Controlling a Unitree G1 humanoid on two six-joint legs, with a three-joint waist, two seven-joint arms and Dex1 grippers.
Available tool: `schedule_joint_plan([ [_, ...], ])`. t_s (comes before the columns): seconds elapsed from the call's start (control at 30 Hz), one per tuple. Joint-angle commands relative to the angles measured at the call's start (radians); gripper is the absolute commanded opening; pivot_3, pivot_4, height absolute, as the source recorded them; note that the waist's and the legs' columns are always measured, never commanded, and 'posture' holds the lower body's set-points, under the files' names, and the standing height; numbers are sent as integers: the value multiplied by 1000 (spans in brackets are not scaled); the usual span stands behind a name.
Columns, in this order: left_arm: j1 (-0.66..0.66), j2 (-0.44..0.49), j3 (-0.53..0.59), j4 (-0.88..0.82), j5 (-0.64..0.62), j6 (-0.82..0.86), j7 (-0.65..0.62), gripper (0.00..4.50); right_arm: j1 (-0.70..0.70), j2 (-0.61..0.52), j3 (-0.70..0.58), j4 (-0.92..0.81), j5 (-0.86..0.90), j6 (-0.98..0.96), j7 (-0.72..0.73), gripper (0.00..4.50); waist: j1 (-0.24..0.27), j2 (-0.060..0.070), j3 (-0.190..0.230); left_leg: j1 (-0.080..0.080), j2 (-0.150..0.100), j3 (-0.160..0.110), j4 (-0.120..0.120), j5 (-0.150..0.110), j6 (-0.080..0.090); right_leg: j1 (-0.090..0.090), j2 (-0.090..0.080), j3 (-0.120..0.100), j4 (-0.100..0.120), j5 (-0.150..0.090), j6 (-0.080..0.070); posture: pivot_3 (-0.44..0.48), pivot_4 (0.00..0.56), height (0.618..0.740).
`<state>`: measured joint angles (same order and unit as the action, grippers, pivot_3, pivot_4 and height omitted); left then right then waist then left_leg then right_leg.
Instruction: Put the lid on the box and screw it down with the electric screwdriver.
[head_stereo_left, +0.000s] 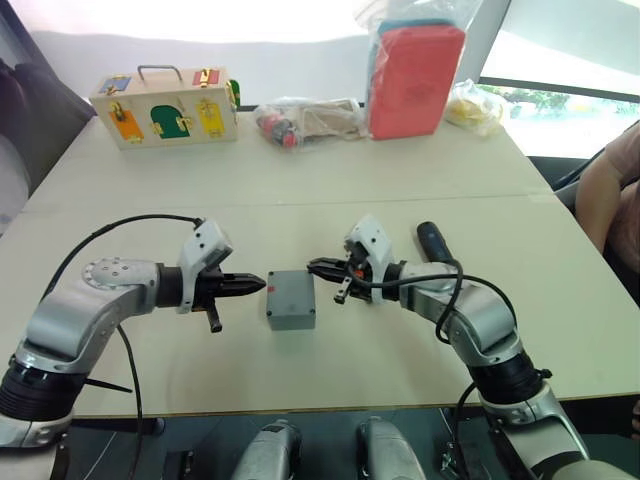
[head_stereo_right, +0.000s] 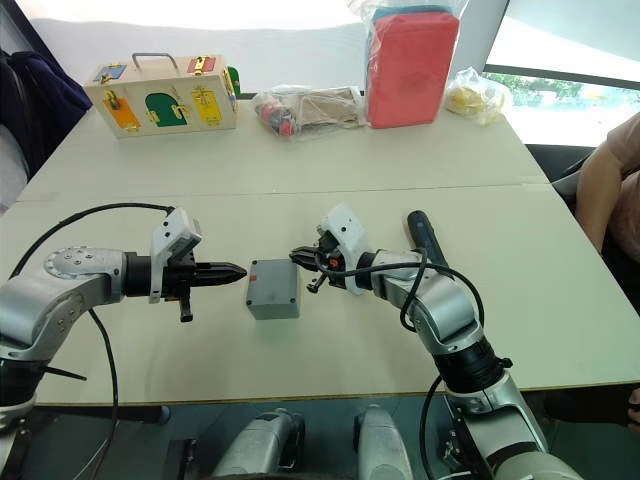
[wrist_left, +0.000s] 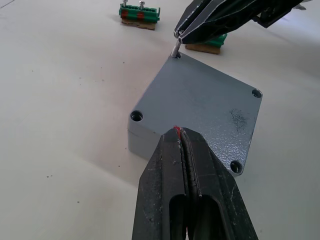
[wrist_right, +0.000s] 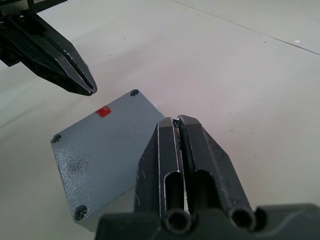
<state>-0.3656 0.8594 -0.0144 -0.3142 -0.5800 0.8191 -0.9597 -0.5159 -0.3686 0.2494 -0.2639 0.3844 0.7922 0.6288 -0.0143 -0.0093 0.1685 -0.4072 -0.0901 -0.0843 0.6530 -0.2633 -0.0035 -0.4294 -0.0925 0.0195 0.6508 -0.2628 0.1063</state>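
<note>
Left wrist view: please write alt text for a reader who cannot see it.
A square grey plastic lid sits closed on its grey box on a pale table. The right gripper holds a small metal screw at one corner hole, and the shut left gripper hovers at the opposite edge.

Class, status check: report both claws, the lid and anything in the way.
Left claw shut, empty, beside the box. Right claw shut on a screw at a corner hole. Lid seated on the box. Electric screwdriver untouched behind the right arm. Nothing blocking.
</note>
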Motion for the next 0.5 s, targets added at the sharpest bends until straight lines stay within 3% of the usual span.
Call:
schedule_joint_plan([
  [0.03, -19, -1, 15, -14, -4, -7, -3, 0, 1, 6, -19, -25, 10, 1, -1, 23, 0, 0, 0, 0, 0, 0, 0, 0, 0, 0, 0, 0, 0, 0, 0, 0, 150, 740],
  [0.5, -23, -11, 5, -6, 6, -16, -3, 0, 8, 0, -30, -33, 11, 20, -1, 23, 0, 0, 0, 0, 0, 0, 0, 0, 0, 0, 0, 0, 0, 0, 0, 0, 150, 740],
])
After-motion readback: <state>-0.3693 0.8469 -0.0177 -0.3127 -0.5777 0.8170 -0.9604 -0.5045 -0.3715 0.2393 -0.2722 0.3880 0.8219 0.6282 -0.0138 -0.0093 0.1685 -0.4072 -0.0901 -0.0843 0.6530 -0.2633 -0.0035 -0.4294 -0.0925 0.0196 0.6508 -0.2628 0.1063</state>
